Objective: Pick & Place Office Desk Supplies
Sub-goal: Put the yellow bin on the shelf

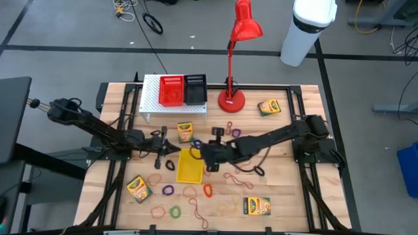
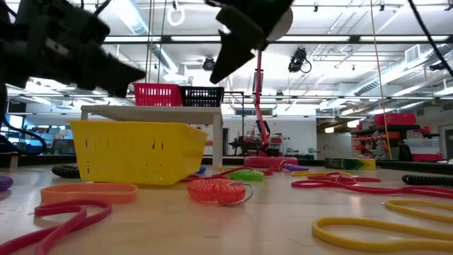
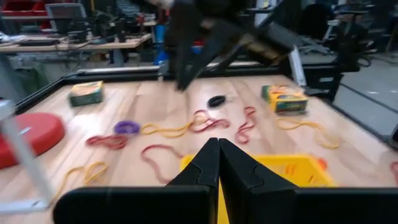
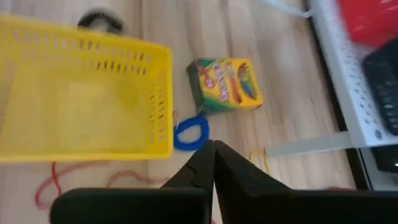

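Note:
A yellow basket (image 1: 189,165) lies on the wooden table, seen empty in the right wrist view (image 4: 81,93). My right gripper (image 1: 209,155) hangs shut beside the basket's right side, high above the table (image 2: 226,57), with nothing showing between its fingers (image 4: 213,163). Below it lie a blue coil loop (image 4: 191,132) and a green-and-yellow crayon box (image 4: 225,84). My left gripper (image 1: 172,149) is shut, level, at the basket's far left corner (image 3: 217,163). Other crayon boxes (image 1: 268,106) (image 1: 138,188) (image 1: 256,206) and many rubber-band loops (image 1: 208,190) lie flat around the table.
At the far edge stands a white perforated rack (image 1: 173,98) that carries a red basket (image 1: 171,90) and a black basket (image 1: 195,89). The red desk lamp's base (image 1: 231,100) sits right of it. Loose loops (image 2: 78,191) cover the near half of the table.

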You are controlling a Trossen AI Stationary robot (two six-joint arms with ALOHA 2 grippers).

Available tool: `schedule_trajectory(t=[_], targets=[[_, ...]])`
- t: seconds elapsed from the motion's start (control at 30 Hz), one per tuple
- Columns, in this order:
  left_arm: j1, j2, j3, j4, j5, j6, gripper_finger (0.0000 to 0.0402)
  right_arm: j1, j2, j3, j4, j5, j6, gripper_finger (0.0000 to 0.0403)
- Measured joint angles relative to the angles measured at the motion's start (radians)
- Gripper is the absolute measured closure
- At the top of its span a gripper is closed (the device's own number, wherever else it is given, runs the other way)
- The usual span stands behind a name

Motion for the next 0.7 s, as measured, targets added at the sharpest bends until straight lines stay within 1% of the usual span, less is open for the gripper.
schedule_trajectory(t=[0.07,0.17,0.27,0.33,0.4,0.5,0.57,0.7], targets=[[-0.039,0.0,0.061,-0.096,-0.038,0.003,0.0393,0.011,-0.056,-0.129,0.15,0.019,0.007,0.0373],[-0.095,0.0,0.188,-0.316,-0.106,0.002,0.0393,0.011,-0.142,-0.34,0.407,-0.014,0.01,0.0377],[-0.145,0.006,0.339,-0.582,-0.174,-0.054,0.0389,0.009,-0.228,-0.528,0.66,-0.036,0.01,0.0396],[-0.172,0.007,0.445,-0.797,-0.191,-0.108,0.0381,0.009,-0.275,-0.629,0.785,-0.024,0.009,0.0396],[-0.202,0.029,0.546,-0.977,-0.194,-0.174,0.0369,0.009,-0.332,-0.704,0.832,0.002,0.01,0.0387],[-0.256,0.083,0.66,-1.187,-0.195,-0.282,0.0349,0.009,-0.41,-0.763,0.871,0.041,0.03,0.0382],[-0.291,0.143,0.726,-1.253,-0.2,-0.344,0.0334,0.009,-0.45,-0.782,0.869,0.048,0.037,0.0386],[-0.35,0.294,0.853,-1.384,-0.223,-0.434,0.0306,0.009,-0.486,-0.794,0.875,0.053,0.043,0.0398]])
